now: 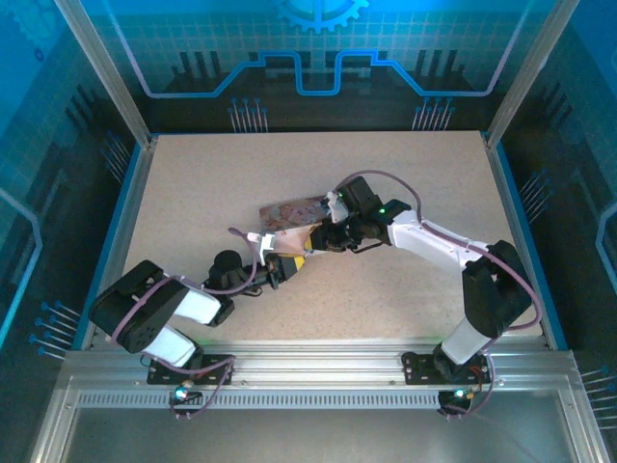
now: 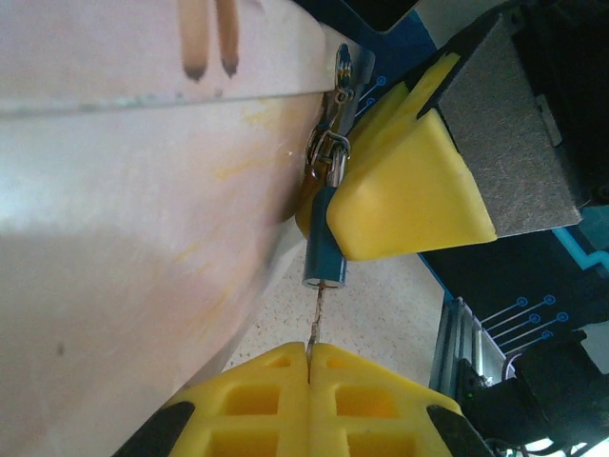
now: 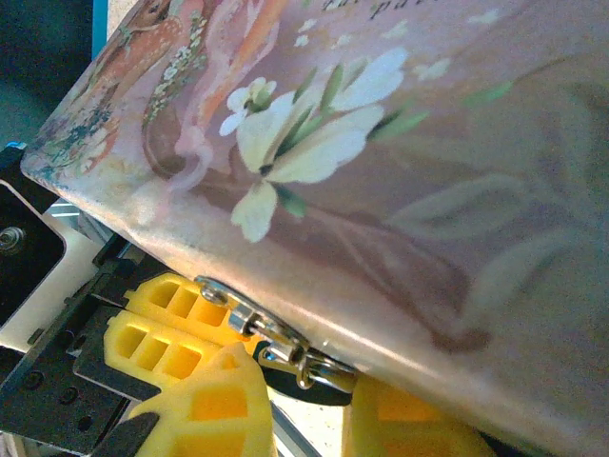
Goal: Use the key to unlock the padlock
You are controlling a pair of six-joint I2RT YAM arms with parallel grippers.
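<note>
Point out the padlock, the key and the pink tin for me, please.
padlock (image 2: 324, 249), left wrist view, on its bluish body.
key (image 2: 316, 319), left wrist view, on the thin shaft below the padlock.
pink tin (image 3: 381, 143), right wrist view, on its flowered lid.

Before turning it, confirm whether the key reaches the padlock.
Yes, the key runs from the left gripper to the padlock, meeting its lower end.

No legible txt; cursive on pink tin lid (image 3: 409, 152) cropped at edge, unreadable.
</note>
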